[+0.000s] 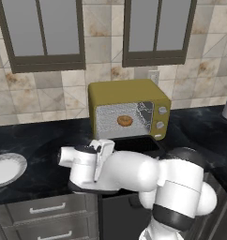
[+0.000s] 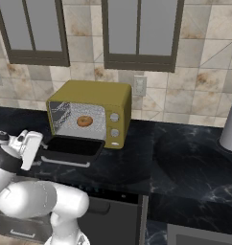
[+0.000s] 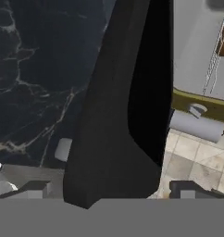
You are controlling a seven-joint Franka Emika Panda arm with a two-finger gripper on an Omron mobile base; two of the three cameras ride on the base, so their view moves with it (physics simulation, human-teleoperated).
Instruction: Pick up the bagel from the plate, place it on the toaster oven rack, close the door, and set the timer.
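With the bagel already lying on the toaster oven rack and the door folded down flat over the worktop, the end effector, spread wide and empty around the door's edge, is judged liable to slip off and leave it unclosed.

Oven mouth open — door folded flat across the approach, bagel on the rack inside, bare dark counter right of it.

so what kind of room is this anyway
A rendered home kitchen, most likely: a toaster oven sits on a dark marble-look counter, with a tiled wall and glass-paned cabinet doors above.
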